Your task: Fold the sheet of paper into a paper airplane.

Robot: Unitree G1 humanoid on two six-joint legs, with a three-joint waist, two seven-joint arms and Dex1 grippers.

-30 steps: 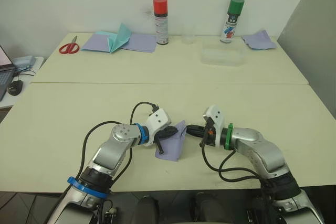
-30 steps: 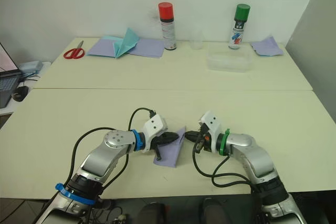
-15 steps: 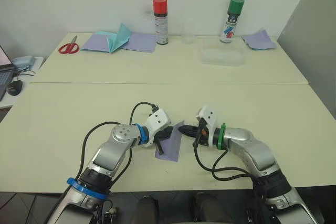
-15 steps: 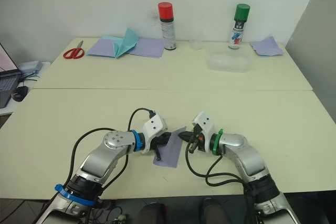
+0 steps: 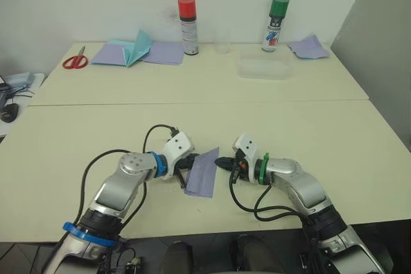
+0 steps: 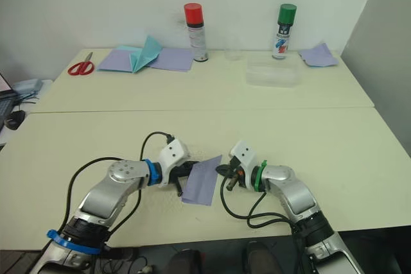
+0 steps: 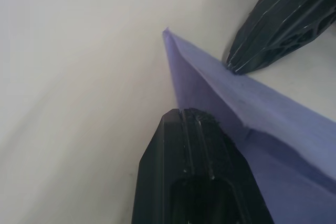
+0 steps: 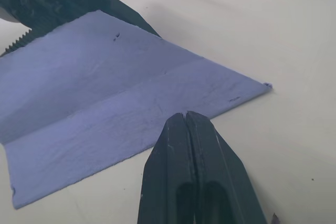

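The sheet of paper is a lavender folded rectangle with a long crease, near the table's front edge between my two grippers. My left gripper is at its left side, shut inside the fold, under the upper layer, which slopes up slightly there. In the left wrist view the paper shows a folded upper layer beside my shut fingers. My right gripper is shut with nothing in it, and its tip touches the paper's right edge. Its shut fingers point at the paper.
Along the far side of the table are red scissors, a teal pointed paper on lavender sheets, a red-capped can, a clear cup, a clear box, a green-capped can and crumpled lavender paper.
The camera has shifted. My right gripper has moved left, staying at the paper's right edge. The paper's upper layer now lies over my left gripper's fingertips.
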